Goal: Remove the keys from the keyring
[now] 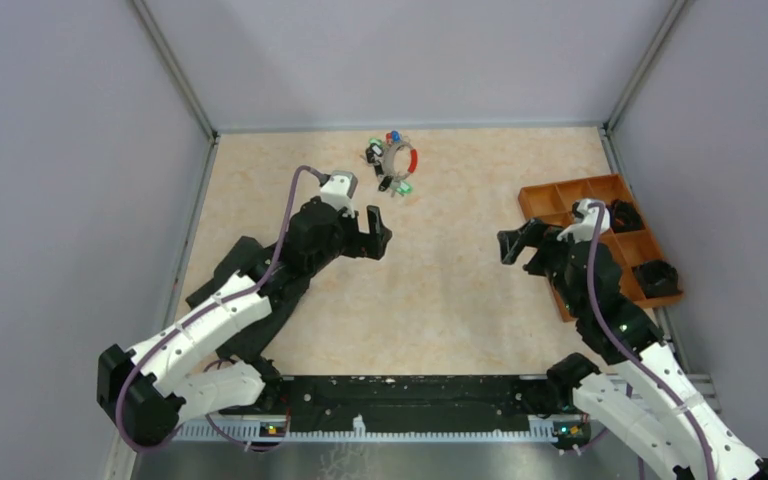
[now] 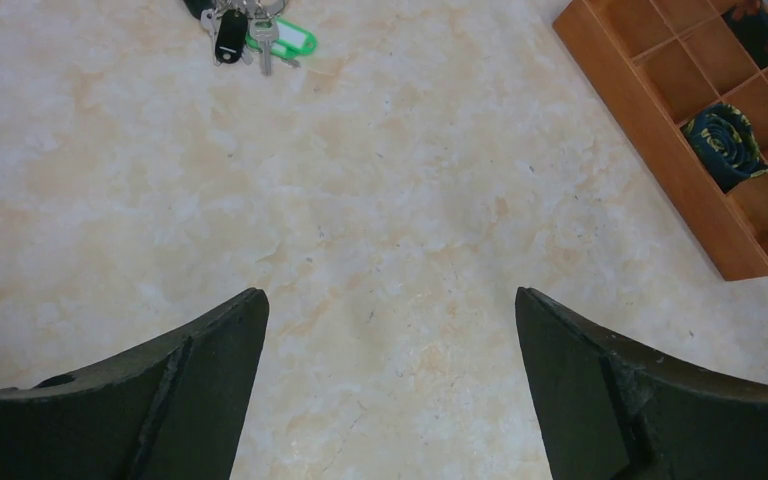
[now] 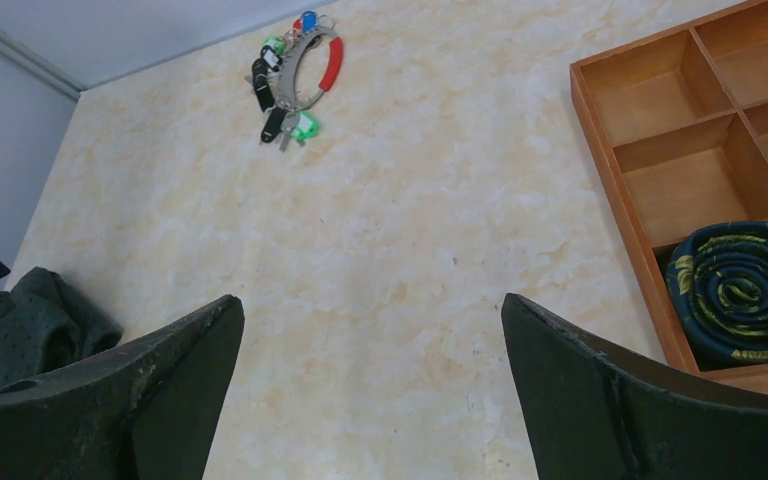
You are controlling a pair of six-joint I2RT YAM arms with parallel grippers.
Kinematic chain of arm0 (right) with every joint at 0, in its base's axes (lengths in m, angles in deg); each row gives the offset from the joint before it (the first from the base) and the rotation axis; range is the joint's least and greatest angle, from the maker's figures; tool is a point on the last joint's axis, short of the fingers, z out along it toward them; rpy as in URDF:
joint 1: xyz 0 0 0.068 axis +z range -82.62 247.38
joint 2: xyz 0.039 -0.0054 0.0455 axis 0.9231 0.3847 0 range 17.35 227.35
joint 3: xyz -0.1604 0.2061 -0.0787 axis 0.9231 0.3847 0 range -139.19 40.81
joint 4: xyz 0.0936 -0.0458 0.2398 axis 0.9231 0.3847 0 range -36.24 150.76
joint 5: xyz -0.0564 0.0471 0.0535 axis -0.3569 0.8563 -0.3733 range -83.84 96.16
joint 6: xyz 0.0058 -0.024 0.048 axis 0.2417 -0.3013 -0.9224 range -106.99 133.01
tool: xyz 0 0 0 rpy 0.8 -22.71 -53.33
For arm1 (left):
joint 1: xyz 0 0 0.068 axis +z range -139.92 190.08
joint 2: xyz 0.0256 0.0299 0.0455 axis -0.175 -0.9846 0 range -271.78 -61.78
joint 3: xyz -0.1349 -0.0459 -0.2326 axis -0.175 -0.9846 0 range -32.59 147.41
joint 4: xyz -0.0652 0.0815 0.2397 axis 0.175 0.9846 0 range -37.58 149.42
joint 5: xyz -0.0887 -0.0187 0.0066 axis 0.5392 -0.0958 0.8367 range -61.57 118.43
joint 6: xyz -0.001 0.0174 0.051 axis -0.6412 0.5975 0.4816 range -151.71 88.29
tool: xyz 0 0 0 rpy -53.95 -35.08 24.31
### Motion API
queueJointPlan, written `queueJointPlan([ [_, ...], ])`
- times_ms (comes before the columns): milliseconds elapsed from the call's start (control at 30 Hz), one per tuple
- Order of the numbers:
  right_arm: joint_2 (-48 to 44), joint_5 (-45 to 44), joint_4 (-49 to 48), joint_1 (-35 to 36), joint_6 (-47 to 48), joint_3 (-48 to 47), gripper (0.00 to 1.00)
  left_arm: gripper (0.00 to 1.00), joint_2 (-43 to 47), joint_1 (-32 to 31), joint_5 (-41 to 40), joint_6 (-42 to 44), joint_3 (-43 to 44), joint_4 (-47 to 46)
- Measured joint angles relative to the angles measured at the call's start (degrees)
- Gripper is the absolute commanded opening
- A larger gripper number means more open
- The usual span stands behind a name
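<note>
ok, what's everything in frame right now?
keyring: 1, grey with red sleeve, far middle of table
keys: several, green/blue/black/red heads, clustered at the keyring
tray: 1, orange, table's right edge
coiled rolls: 3 visible, dark, one with green-yellow pattern, separate tray compartments
table: 1, beige marbled
left hand: 1, black, open, left of centre
right hand: 1, black, open, beside tray
</note>
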Motion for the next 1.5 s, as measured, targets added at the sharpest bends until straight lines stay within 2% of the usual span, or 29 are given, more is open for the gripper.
queueJointPlan([
  [267,1.11,-0.09,-0.07,0.00,1.31,0.00,0.99,0.99,0.76,0.00,1.14,1.40,-0.48,1.75],
  [600,4.33,3.56,-2.21,0.00,2.36,0.00,0.99,0.99,2.47,0.00,2.86,1.90,-2.34,1.92],
  [733,7.02,5.88,-4.11,0.00,2.38,0.00,0.99,0.99,0.33,0.00,2.78,1.86,-2.27,0.22],
  [1000,10.25,9.84,-5.86,0.00,2.75,-0.02,0.99,0.98,-17.00,2.69,-2.71,1.44,6.45,-2.60],
  [1333,9.01,13.14,-4.96,0.00,3.37,-0.57,0.99,0.97,-46.45,12.68,-5.79,3.63,28.33,-8.00],
  [1500,7.45,14.78,-4.39,0.00,3.39,-0.57,0.99,0.97,-58.82,15.23,-5.86,6.34,40.30,-8.22],
])
